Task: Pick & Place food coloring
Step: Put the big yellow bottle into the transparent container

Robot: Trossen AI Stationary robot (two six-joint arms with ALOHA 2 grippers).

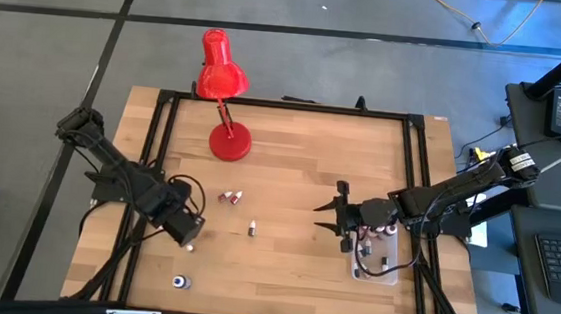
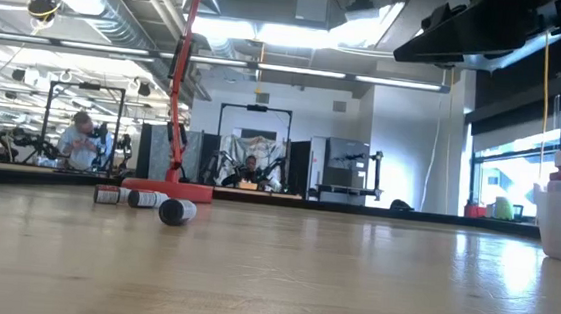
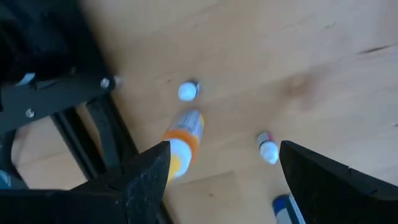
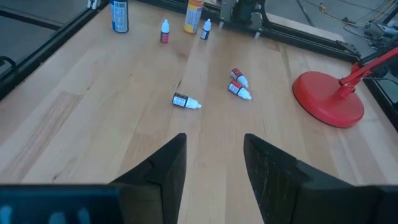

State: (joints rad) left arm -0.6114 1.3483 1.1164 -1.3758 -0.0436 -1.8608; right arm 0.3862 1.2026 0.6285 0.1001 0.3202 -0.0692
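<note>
Beside the tub (image 1: pixel 376 268), the right gripper (image 1: pixel 328 217) hovers half-spread and empty, facing three toppled bottles (image 4: pixel 186 101) awaiting collection.

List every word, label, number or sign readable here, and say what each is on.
None can be read.
Food coloring bottles lying on the table: dark labels, print too small to read.
Blue-labelled bottle and orange bottle standing at the table's edge: labels blurred.
Red lamp: no marking visible.
</note>
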